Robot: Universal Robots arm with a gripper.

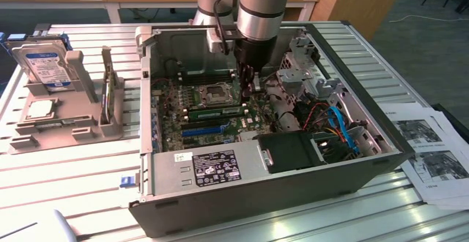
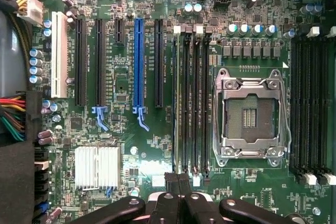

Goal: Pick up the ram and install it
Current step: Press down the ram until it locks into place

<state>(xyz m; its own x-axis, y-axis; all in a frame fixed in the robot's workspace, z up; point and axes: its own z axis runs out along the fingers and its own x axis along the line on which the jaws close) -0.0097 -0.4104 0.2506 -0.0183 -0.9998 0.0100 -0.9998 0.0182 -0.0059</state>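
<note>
With gripper [image 1: 251,85] shut and empty, hung low inside open case [image 1: 293,192] by green ram [image 1: 218,112], seemingly seated in slot beside socket [image 1: 215,93], drive [image 1: 45,66] upright in stand; from wrist, stood in line with edge-on ram [image 2: 178,103], likely for bearing down on it.

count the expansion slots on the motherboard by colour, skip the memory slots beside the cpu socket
white slot: 1
blue slot: 1
long black slots: 3
short black slot: 1
total: 6
</note>
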